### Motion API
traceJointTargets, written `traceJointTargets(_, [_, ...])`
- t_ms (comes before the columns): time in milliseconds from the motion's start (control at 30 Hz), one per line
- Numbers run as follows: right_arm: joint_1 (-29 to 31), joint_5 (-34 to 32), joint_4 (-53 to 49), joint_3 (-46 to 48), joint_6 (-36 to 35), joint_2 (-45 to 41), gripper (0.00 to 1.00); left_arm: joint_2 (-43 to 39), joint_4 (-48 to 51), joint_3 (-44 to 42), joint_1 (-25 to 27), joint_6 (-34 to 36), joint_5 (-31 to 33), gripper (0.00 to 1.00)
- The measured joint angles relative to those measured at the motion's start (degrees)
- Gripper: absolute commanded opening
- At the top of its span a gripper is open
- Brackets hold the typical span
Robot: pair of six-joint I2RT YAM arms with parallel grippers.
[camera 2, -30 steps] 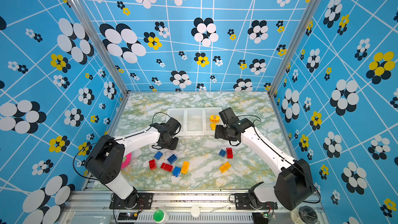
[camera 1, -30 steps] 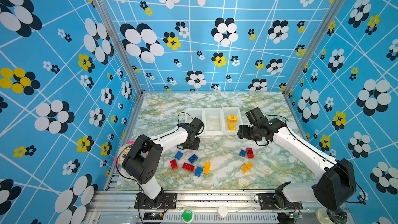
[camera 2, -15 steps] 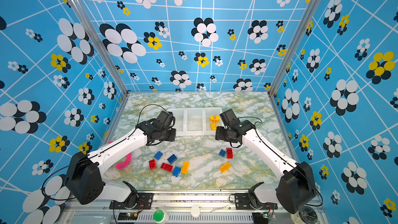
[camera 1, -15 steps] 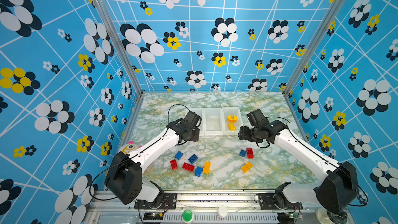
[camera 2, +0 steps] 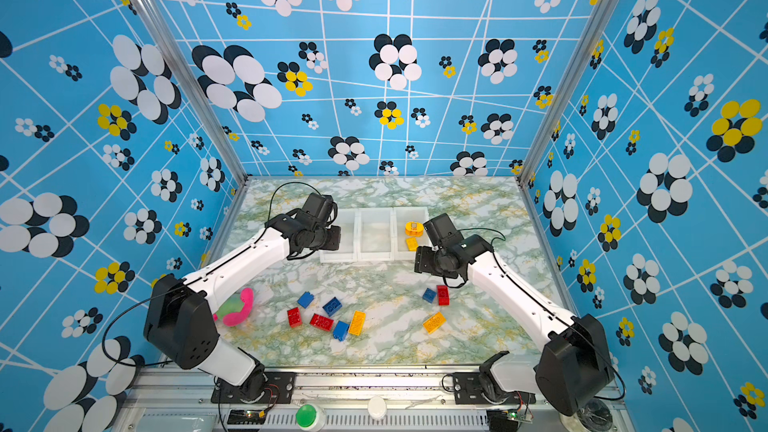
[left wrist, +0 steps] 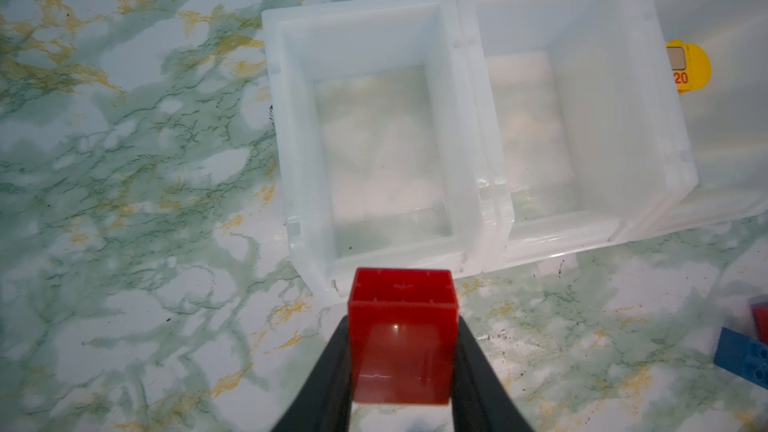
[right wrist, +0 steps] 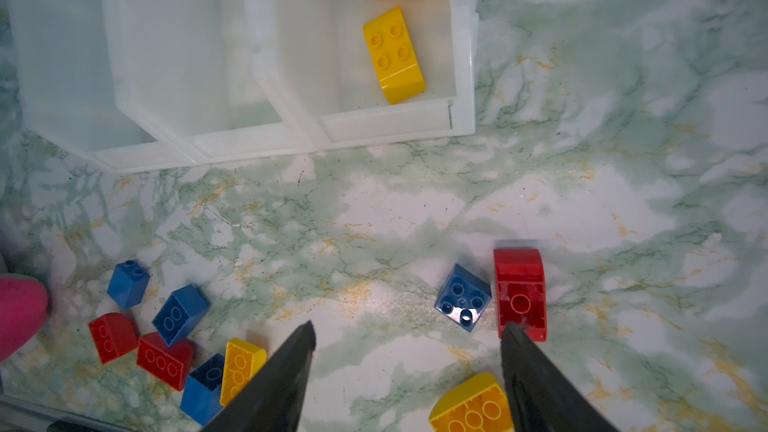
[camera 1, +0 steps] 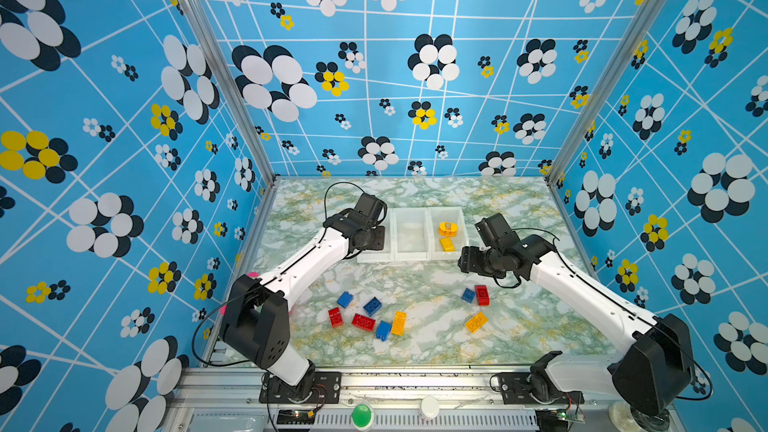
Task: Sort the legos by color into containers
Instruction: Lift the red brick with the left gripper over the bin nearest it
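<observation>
The red brick (left wrist: 402,347) is up off the table, clenched between the jaws of the left gripper (left wrist: 402,320), a smooth face towards the wrist camera. That's the change: a second ago this arm was tucked in front of the containers (camera 1: 411,210), and now it has stretched out and swung the brick to the leftmost bin (left wrist: 291,118). In the left wrist view the brick sits right at that bin's near wall. Whether it is fully over the opening, I can't tell.

The leftmost bin is bare inside, and so is the middle bin (left wrist: 490,118). The right-hand bin (right wrist: 461,56) already holds two yellows, the rounded labelled piece (camera 1: 448,228) and a yellow brick (camera 1: 447,244). So this looks like red claiming its own bin, the first red to go in once those jaws let go.

The right gripper (right wrist: 409,328) has barely shifted. It hangs with its jaws spread and nothing between them, above a blue brick (right wrist: 462,297) and a second red brick (right wrist: 519,288) lying just beside each other, with an orange-yellow brick (right wrist: 473,405) nearer the camera.

Plenty remains: a cluster of reds, blues and one yellow (camera 1: 370,317) lies well apart from the bins, near the pink plush toy (camera 2: 237,307). It's early in the sort, I'd judge.
</observation>
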State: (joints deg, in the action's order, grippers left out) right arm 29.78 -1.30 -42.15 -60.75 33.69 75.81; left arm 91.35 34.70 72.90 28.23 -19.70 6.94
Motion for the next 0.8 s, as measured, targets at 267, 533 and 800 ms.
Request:
traceJointTargets(267, [0.0, 0.2, 0.0, 0.0, 0.0, 0.0, 0.73, 4.5, -0.5, 2.9, -1.7, 0.5, 0.0, 0.16])
traceJointTargets(533, [0.0, 0.2, 0.0, -0.1, 0.0, 0.0, 0.74, 10.9, -1.8, 6.4, -1.7, 0.9, 0.0, 0.17])
traceJointTargets(800, [0.0, 0.2, 0.0, -0.1, 0.0, 0.0, 0.74, 14.4, -1.9, 8.1, -1.7, 1.0, 0.0, 0.22])
